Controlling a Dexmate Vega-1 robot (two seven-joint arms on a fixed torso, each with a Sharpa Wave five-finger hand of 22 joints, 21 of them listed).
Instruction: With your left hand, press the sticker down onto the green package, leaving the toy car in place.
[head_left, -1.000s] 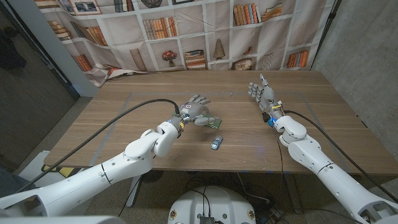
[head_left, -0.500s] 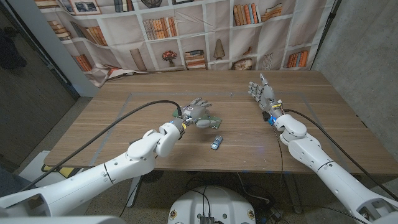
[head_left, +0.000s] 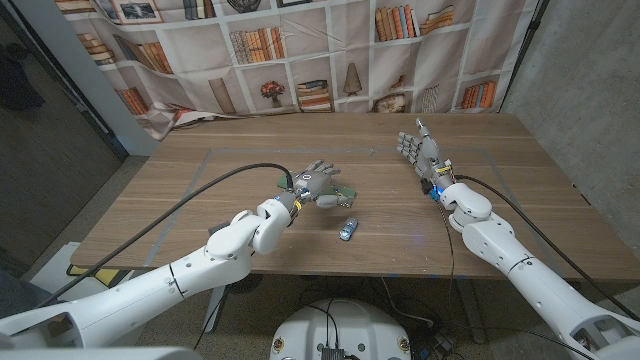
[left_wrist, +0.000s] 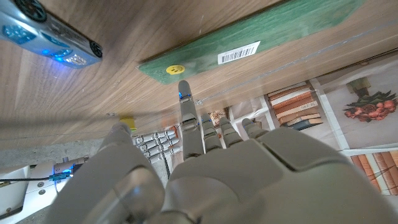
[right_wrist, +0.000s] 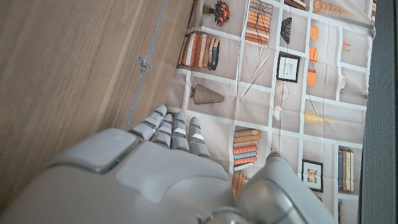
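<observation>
Your left hand (head_left: 318, 181) hovers over the green package (left_wrist: 249, 38), fingers (left_wrist: 186, 109) spread and empty; lower onto the sticker (left_wrist: 175, 70), clear of the toy car (head_left: 347, 230).

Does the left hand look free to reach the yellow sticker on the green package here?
Probably yes: the left hand points a fingertip just short of the sticker, with nothing between; the toy car sits off to the side.

Green package (left_wrist: 261, 34); yellow sticker (left_wrist: 175, 70); blue toy car (left_wrist: 53, 36).
</observation>
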